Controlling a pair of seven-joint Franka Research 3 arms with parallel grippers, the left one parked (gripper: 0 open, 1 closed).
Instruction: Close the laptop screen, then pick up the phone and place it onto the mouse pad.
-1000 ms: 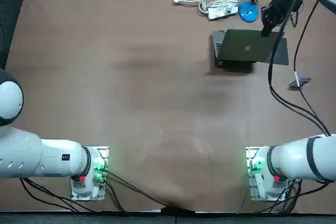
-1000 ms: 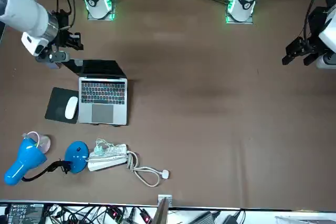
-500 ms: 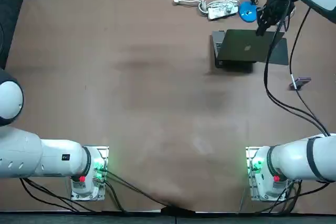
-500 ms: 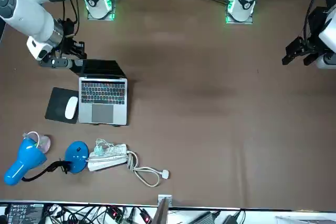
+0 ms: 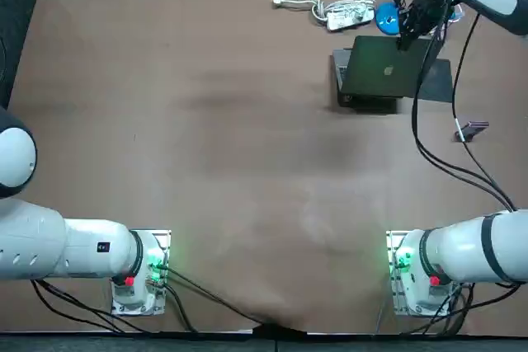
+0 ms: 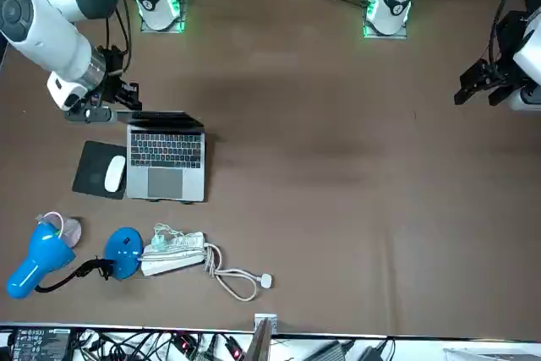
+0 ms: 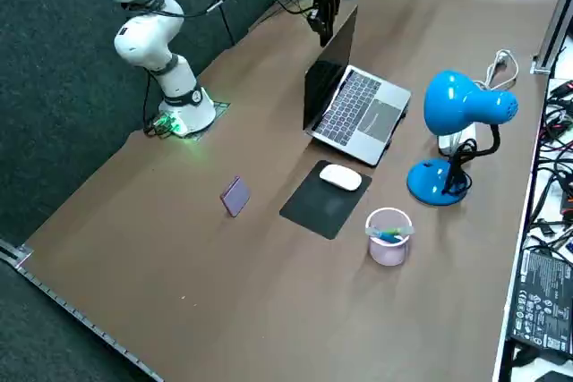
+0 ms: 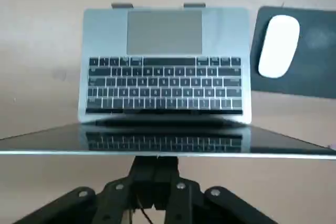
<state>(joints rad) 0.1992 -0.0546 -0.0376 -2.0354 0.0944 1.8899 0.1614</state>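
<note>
Right gripper (image 7: 322, 17) at the top edge of the laptop (image 7: 358, 105) lid, on its back side, fingers (image 8: 156, 165) closed together with nothing between. Lid roughly upright, not yet shut. Mouse pad (image 7: 309, 210) just beside the laptop on the robot's right, white mouse (image 7: 340, 177) on it. Purple phone (image 7: 235, 195) on the table (image 7: 134, 248) beyond that pad, well apart from the laptop.

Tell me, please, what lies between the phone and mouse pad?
Only bare table between phone and mouse pad, right side view; right gripper is at the laptop lid.
</note>
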